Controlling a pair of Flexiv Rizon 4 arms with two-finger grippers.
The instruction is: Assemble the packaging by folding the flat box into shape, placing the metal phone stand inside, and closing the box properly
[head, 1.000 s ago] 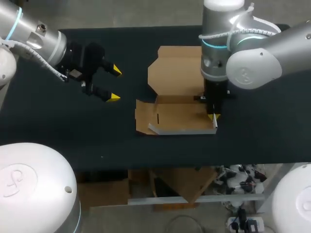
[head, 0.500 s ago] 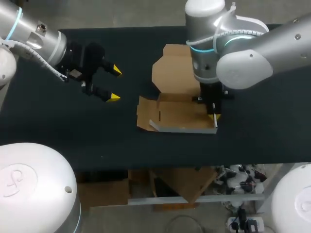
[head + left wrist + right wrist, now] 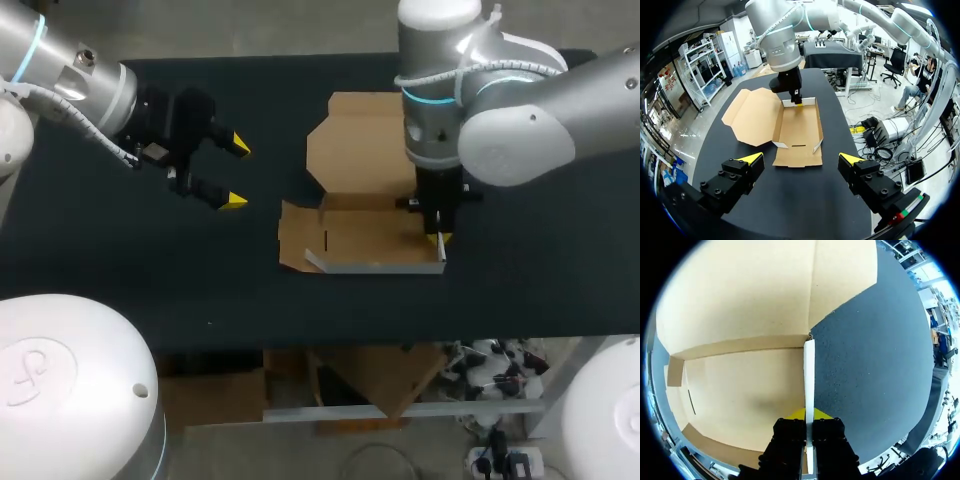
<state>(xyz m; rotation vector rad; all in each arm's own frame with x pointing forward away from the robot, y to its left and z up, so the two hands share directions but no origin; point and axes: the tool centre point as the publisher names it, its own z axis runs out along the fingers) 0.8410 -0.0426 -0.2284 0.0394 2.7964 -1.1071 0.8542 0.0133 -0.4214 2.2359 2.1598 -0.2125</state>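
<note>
Since half a second ago the right arm (image 3: 500, 110) has swung back a little toward the right of the frame. The box (image 3: 365, 242) it grips has turned back with it, so the left edge of the lid (image 3: 360, 150) sits a touch further left. The left claw (image 3: 237, 173) has not moved.

The right claw (image 3: 440, 240) pinches the box's right side wall (image 3: 809, 375). Its own wrist view shows a finger pressed on either face of that upright, white-edged wall. From above, the arm's wrist hides most of the claw and the lid's right part, and only a speck of yellow shows. The right wrist view takes in only part of the box.

The left claw is spread wide with nothing in it, over bare table (image 3: 120, 270) in the left of the head view, a little apart from the box. In its wrist view the box (image 3: 797, 130) lies ahead, lid flat, with the right claw (image 3: 797, 100) at the far wall.

The box lies right of centre, with a strip of table before its front wall and the lid near the back edge. A narrow strip of table lies between the left claw and the box.
</note>
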